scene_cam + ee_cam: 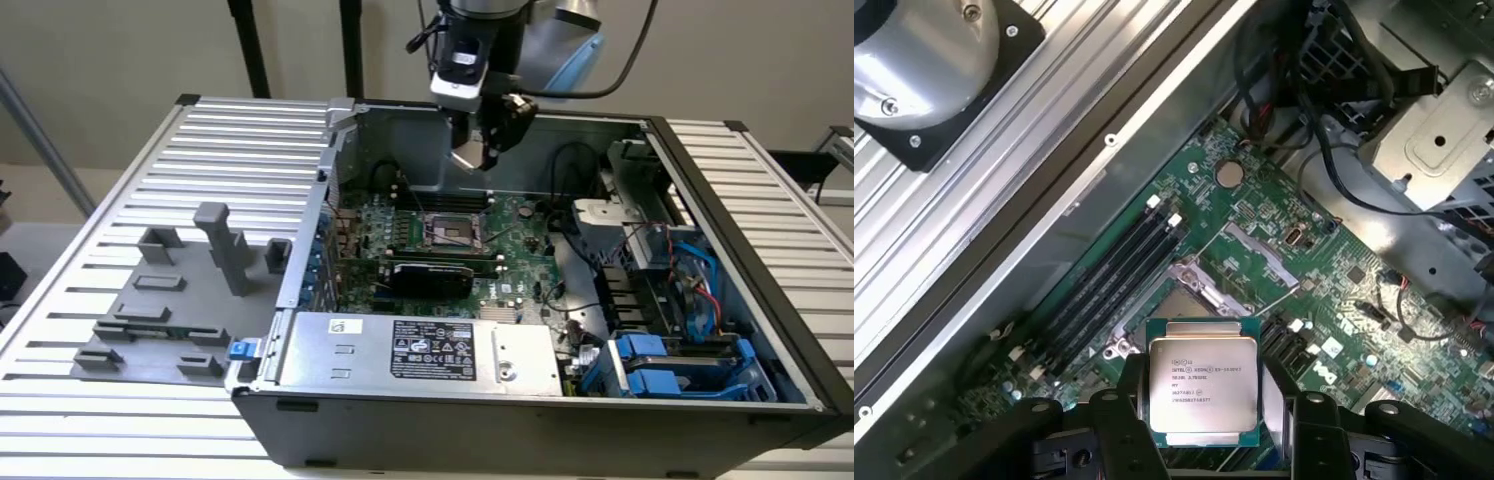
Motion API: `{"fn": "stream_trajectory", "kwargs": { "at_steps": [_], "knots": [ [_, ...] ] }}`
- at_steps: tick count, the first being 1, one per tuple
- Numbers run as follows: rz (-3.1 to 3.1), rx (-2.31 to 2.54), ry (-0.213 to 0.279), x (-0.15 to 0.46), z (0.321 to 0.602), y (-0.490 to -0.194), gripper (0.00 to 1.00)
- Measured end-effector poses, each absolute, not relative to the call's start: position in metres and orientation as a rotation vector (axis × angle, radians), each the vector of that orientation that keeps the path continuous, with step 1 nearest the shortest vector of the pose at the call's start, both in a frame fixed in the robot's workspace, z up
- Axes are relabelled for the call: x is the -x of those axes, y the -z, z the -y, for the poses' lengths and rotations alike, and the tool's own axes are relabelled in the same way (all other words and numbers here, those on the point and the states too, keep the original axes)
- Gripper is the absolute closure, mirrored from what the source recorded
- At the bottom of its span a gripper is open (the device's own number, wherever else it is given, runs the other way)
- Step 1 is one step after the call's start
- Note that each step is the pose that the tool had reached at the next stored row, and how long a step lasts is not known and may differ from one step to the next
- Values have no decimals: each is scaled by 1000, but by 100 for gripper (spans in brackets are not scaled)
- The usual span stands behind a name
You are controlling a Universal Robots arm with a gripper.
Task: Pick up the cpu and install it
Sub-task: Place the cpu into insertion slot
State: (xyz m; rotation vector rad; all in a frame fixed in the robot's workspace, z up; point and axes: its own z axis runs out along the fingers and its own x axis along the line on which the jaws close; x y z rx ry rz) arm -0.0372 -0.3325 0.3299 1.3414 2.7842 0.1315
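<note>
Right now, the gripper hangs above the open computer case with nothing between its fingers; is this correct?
No, it is not empty: the wrist view shows the gripper shut on the cpu, held between its fingers above the open computer case.

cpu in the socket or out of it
Out: the gripper holds the cpu in the air above the motherboard, clear of the socket.

Cpu (1202, 385): small flat square chip, silvery-white metal lid, thin green rim at edges, several lines of dark print on top. Lid faces wrist camera. Two opposite sides clamped between dark fingers (1122, 412) of gripper (1202, 425). Held in air above green motherboard (1334, 300), just over socket (1184, 298), not touching it. In exterior view cpu (469, 156) shows as pale patch, well above socket (447, 232).
</note>
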Motion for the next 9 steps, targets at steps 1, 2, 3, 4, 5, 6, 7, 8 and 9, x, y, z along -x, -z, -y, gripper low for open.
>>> {"fn": "stream_trajectory", "kwargs": {
  "at_steps": [1, 2, 3, 4, 5, 6, 7, 8, 9],
  "knots": [
    [-2771, -1366, -131, 37, 332, -330, 45],
    [-2758, -1390, -130, 37, 332, -329, 45],
    [-2745, -1415, -129, 37, 332, -329, 45],
    [-2732, -1439, -129, 37, 332, -329, 45],
    [-2717, -1466, -128, 37, 332, -329, 45],
    [-2699, -1496, -127, 37, 332, -328, 45],
    [-2685, -1520, -126, 37, 332, -328, 45],
    [-2670, -1544, -125, 37, 332, -328, 45],
    [-2655, -1569, -124, 37, 332, -328, 45]
  ]
}}
